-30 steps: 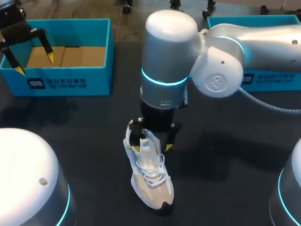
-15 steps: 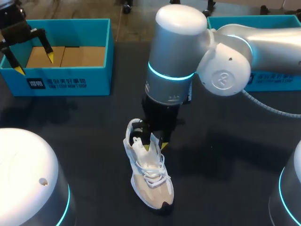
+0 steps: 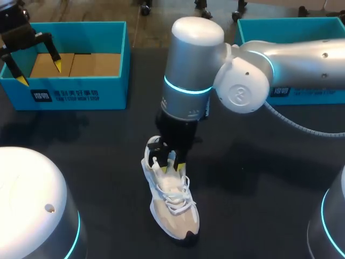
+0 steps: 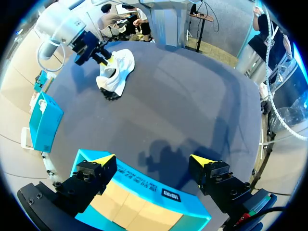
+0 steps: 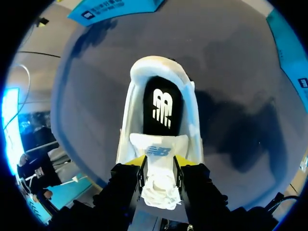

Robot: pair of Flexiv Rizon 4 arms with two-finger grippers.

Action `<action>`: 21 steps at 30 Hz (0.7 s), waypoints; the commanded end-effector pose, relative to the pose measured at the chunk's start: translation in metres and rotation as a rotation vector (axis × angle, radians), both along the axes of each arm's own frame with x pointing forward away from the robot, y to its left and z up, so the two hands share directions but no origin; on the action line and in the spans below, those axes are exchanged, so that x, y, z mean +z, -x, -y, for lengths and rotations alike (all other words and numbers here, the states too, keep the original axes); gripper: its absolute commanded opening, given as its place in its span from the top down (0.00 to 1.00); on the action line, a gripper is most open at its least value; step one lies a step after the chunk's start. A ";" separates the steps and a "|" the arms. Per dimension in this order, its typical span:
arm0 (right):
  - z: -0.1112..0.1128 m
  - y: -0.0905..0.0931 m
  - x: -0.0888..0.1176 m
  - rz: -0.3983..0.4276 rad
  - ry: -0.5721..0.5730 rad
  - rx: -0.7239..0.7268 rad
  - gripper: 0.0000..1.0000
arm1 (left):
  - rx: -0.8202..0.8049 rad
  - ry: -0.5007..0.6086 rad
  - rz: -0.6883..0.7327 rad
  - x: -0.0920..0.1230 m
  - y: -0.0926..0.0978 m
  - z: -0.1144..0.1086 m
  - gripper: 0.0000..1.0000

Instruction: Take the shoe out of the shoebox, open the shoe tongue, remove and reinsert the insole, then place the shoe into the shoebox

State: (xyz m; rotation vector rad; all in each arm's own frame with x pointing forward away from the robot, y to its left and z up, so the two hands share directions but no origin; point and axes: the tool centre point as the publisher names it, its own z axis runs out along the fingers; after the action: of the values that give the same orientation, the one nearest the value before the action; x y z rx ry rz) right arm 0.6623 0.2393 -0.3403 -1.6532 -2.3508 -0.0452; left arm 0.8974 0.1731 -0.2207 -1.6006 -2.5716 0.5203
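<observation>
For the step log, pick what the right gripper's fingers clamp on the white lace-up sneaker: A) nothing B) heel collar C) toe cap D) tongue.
D: in the right wrist view the right gripper has one finger on each side of the tongue of the white lace-up sneaker, both touching it.

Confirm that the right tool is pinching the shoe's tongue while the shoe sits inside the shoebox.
Not quite. The shoe stands on the table, outside the shoebox, as the head view shows. The right tool does pinch its tongue.
</observation>
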 end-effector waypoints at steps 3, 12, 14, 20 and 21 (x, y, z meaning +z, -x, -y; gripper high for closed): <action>-0.005 -0.001 0.003 0.003 0.034 -0.008 0.65 | 0.000 -0.002 0.002 0.000 0.001 0.000 0.00; -0.006 -0.008 -0.007 0.003 0.004 0.041 0.65 | 0.000 -0.002 0.002 0.000 0.001 0.000 0.00; -0.006 -0.011 -0.012 0.001 -0.025 0.065 0.65 | 0.000 -0.002 0.002 0.000 0.001 0.000 0.00; -0.007 -0.016 -0.008 0.009 -0.032 0.093 0.66 | 0.000 -0.002 0.002 0.000 0.001 0.000 0.00; -0.006 -0.015 0.000 0.018 -0.011 0.100 0.65 | 0.000 -0.002 0.002 0.000 0.001 0.000 0.00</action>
State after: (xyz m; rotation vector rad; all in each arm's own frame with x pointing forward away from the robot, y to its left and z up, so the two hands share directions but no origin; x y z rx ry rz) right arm 0.6789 0.2466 -0.3518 -1.5256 -2.4126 -0.0755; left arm 0.8974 0.1731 -0.2207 -1.6007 -2.5716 0.5203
